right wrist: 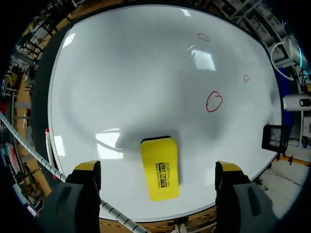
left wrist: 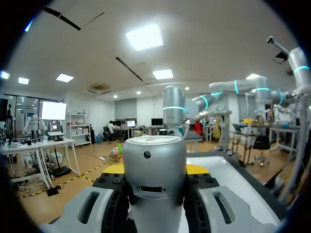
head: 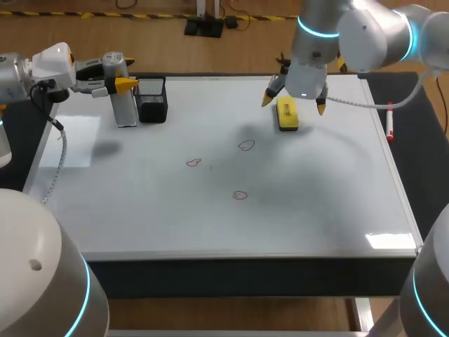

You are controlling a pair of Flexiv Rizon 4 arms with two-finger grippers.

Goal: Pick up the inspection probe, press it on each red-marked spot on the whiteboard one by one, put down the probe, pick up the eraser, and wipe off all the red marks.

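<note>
Hovering wide-jawed, right gripper (head: pixel 294 104) straddles yellow block eraser (right wrist: pixel 159 167), likely light, stiff: pinch long sides; left gripper (head: pixel 118 83) clasps grey cylindrical probe (head: pixel 125 107).

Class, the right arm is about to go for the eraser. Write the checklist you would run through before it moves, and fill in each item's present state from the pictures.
1. Right gripper open: ok, its fingers stand wide, one on either side of the eraser, apart from it.
2. Eraser lies flat on the whiteboard: ok.
3. Inspection probe put down: not ok, the left gripper holds it upright beside the black mesh holder.
4. Red marks left to wipe: ok, three show.
5. Every mark already pressed: cannot tell.
6. Board bare between eraser and marks: ok.
</note>
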